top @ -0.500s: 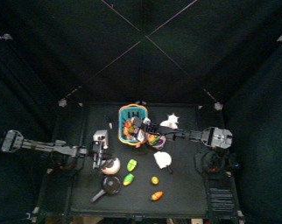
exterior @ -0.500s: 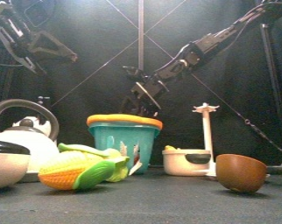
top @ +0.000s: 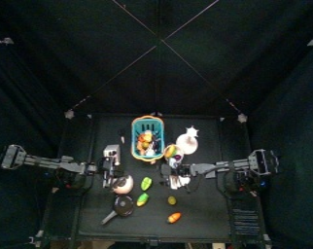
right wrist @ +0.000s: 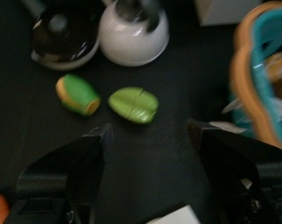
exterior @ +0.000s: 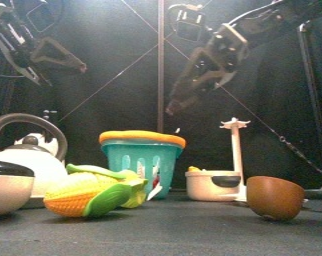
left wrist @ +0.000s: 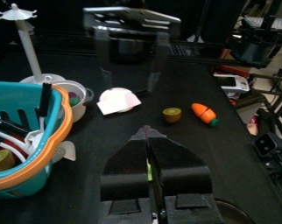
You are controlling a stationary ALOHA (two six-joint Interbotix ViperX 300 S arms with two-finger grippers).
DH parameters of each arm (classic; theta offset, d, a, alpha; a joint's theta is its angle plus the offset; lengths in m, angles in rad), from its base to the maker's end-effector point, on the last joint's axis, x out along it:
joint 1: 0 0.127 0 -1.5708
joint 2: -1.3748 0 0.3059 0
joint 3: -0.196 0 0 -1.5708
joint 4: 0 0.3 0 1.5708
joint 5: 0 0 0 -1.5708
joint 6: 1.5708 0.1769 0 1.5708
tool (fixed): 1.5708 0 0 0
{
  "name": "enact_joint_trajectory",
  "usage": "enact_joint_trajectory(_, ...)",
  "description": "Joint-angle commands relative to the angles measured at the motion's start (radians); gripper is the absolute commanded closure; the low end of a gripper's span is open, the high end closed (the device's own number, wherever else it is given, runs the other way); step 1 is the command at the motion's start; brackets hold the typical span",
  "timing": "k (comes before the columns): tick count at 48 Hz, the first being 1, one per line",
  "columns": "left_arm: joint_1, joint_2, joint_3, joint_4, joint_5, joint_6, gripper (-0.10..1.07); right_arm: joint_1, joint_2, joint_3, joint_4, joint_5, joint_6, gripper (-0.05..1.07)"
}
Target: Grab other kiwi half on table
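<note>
Looking straight down, the top view shows the black table with a teal basket near its far side. The left arm comes in from the left and rests beside a white kettle. The right gripper comes in from the right and hangs near the table's middle, just beside a green piece. A yellow-green piece and an orange piece lie nearer the front.

In the front view, the teal basket stands at centre, a corn cob and the kettle to the left, a brown kiwi half to the right. The right gripper hangs beside the basket, fingers released and holding nothing.

The left wrist view shows the left gripper with its fingers clenched together and empty. Beyond it lie a kiwi half, cut face up on the table, just beside a carrot.

The right wrist view shows wide-spread black fingers over a green piece.
</note>
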Motion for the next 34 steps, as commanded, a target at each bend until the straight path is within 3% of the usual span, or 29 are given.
enact_joint_trajectory(1,0.0,0.002,-0.014,-0.002,-0.009,0.0,0.73,0.1,-0.025,0.054,-0.017,0.0,0.0,0.05)
enact_joint_trajectory(16,-0.002,0.002,-0.012,-0.002,-0.008,-0.002,0.73,0.239,0.032,0.077,0.086,0.025,0.002,0.05)
enact_joint_trajectory(34,-0.002,0.0,-0.008,-0.002,-0.008,-0.002,0.73,0.259,0.17,0.054,0.106,0.052,0.002,0.05)
